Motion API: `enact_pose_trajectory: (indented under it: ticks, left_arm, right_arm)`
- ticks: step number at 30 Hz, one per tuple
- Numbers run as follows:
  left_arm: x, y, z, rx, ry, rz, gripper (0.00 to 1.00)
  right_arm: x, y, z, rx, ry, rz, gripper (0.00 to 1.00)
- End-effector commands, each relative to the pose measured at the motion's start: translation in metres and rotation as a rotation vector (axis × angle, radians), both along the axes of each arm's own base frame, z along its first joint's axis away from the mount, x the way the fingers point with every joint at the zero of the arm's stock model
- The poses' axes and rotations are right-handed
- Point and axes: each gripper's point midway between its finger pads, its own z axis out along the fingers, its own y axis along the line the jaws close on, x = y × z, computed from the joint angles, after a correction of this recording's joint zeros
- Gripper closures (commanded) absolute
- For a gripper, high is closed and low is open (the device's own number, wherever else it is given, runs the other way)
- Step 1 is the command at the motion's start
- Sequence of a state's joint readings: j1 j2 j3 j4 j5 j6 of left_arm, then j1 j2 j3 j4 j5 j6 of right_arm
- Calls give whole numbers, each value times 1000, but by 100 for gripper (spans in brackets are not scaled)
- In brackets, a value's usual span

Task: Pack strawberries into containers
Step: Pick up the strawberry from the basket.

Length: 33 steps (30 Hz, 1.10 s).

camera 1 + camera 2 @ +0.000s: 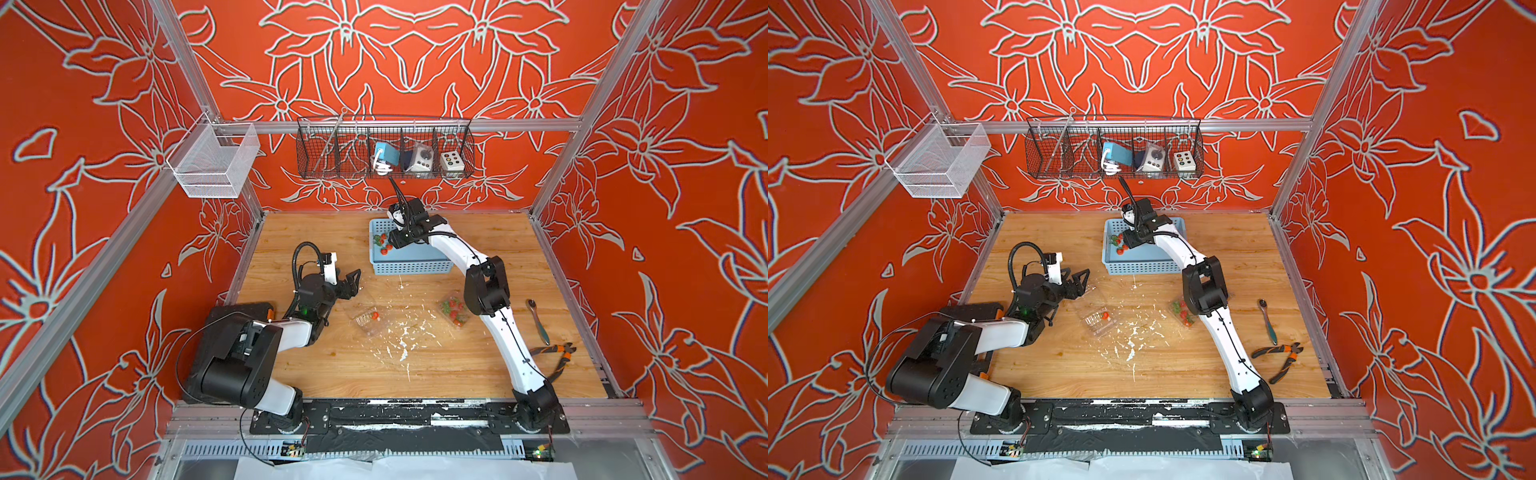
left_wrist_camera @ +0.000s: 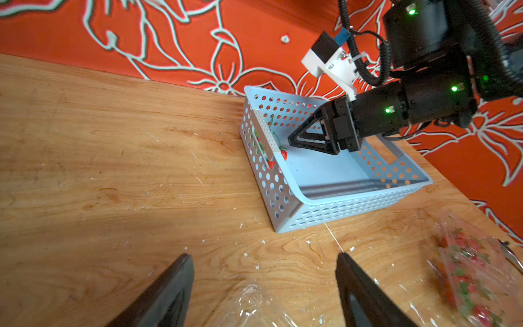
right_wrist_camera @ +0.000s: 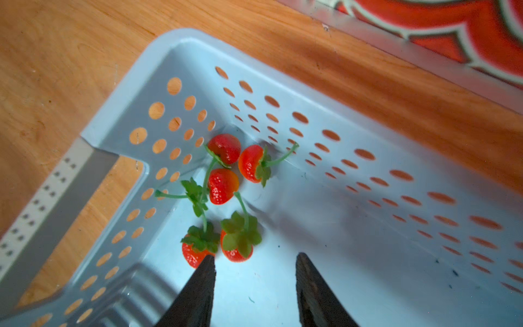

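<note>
To the left of the blue basket [image 1: 409, 266] and a little nearer the robot, the left gripper [image 2: 263, 256] hovers over the wooden table with its jaws spread wide and nothing between them. In front of the basket's left corner lies a clear container [image 1: 365, 323], open, with a single strawberry [image 1: 375, 316] inside. Five strawberries [image 3: 223, 186] cluster in the basket's far left corner, stems tangled, some touching each other. The right gripper [image 3: 254, 256] reaches into the basket just beside them, jaws partly apart and empty; one fingertip [image 3: 208, 262] overlaps the nearest berry. In front of the basket's right end, a second clear container [image 1: 455, 311] holds several red berries, partly hidden by the right arm. Further right of the basket and nearer the robot lie a spoon [image 1: 538, 320] and pliers [image 1: 557, 357].
</note>
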<state>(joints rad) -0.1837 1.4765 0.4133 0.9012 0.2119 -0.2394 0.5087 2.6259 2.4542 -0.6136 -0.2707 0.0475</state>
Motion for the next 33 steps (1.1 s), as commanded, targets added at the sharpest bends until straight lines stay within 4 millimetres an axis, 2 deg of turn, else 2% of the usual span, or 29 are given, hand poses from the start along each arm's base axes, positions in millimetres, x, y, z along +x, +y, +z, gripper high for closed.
enact_pose_trajectory:
  ticks: [1, 11, 18, 25, 33]
  left_arm:
    - [3, -8, 17, -3, -59, -51, 22]
    - [2, -10, 17, -3, -62, -66, 22]
    - [2, -10, 20, -4, -67, -65, 22]
    - [1, -9, 21, -1, -71, -64, 22]
    - [1, -10, 21, -3, -69, -66, 22]
  right_arm:
    - [-6, 4, -12, 13, 53, 14, 49]
    - [-3, -1, -39, -32, 110, -22, 44]
    - [-5, 2, -43, -9, 142, -38, 44]
    - [-1, 3, -43, 8, 139, -59, 54]
    - [-4, 2, -48, 6, 166, -76, 53]
